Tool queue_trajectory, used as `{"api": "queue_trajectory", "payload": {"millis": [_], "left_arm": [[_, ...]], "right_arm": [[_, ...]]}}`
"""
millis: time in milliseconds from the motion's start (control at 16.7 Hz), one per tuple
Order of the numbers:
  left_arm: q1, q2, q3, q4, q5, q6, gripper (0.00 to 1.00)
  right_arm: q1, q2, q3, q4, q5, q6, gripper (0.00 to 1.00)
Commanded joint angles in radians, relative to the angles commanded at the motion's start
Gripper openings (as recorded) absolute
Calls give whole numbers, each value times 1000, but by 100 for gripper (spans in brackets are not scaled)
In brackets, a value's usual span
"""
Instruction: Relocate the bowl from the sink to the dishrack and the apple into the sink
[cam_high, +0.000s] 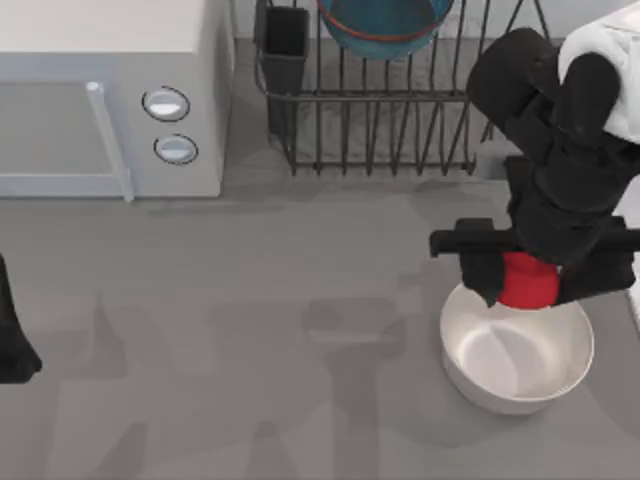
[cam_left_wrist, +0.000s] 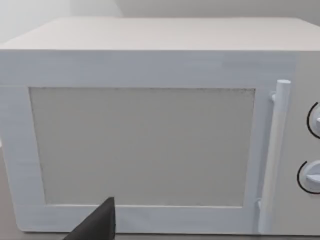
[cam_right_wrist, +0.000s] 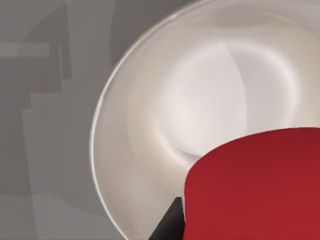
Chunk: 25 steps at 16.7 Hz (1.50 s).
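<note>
The teal-blue bowl (cam_high: 385, 25) in the dishrack (cam_high: 380, 120) runs off the top view's upper edge, lower part alone showing. The right claw (cam_high: 523, 282) covers much of the red apple (cam_high: 527, 281), and its arm overhangs the white bowl's (cam_high: 520, 365) far rim. At the left edge, the left arm (cam_high: 12, 340) is mostly cut away. In the left wrist view, the microwave's (cam_left_wrist: 150, 140) knobs are sliced by the frame. In the right wrist view, the apple (cam_right_wrist: 260, 185) spills past the corner.
</note>
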<state>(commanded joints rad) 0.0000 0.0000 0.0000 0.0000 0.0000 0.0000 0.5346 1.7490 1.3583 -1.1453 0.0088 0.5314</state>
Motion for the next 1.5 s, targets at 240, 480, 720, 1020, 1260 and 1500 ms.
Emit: {"api": "queue_trajectory", "payload": {"millis": [240,480,720,1020,1260,1500], "left_arm": [[0,0,0,0,0,0,100],[0,0,0,0,0,0,100],[0,0,0,0,0,0,100],[0,0,0,0,0,0,100],[0,0,0,0,0,0,100],[0,0,0,0,0,0,100]], "right_arm": [[2,3,-2,2,0,2,0],[-34,-7,-35,63,-26,-11,0],[-146,-31,-146,284,-108,-60,0],[-351,-64,-347,720,-246,-163,0],[-547,-95,-514,1128,-351,-261,0],[-751,-142,-650,1527,-433,-359,0]]}}
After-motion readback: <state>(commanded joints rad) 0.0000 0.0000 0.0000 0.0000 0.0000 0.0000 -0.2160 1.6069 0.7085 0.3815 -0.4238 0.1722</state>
